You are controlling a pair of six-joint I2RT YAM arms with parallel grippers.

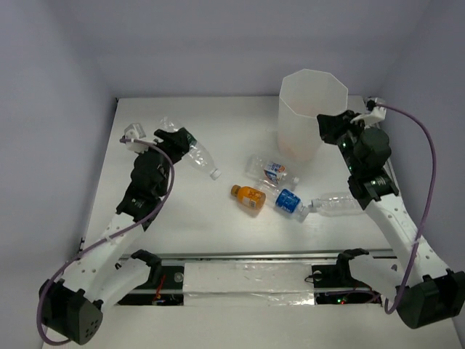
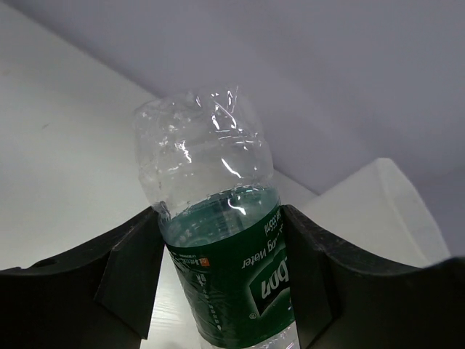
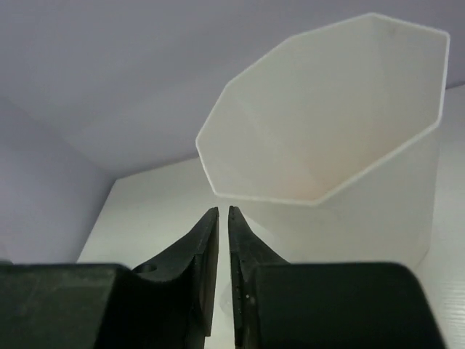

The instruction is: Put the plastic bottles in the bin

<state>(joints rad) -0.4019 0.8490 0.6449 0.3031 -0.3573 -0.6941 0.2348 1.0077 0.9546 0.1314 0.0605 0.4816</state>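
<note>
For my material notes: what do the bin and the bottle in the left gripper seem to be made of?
The bin: probably thin plastic, translucent milky white, matte; light passes through its walls. The green-labelled bottle: likely thin clear plastic, glossy; its crinkled, see-through body shows sharp highlights.

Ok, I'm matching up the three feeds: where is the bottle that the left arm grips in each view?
Top view: the bottle is slanted, left of centre, gripped by the left pincer.
Left wrist: it fills the middle, green label showing, between both fingers.
Right wrist: not in it; only the bin and the shut right pincer.
Shared landmark: the white table, seen in all three.
</note>
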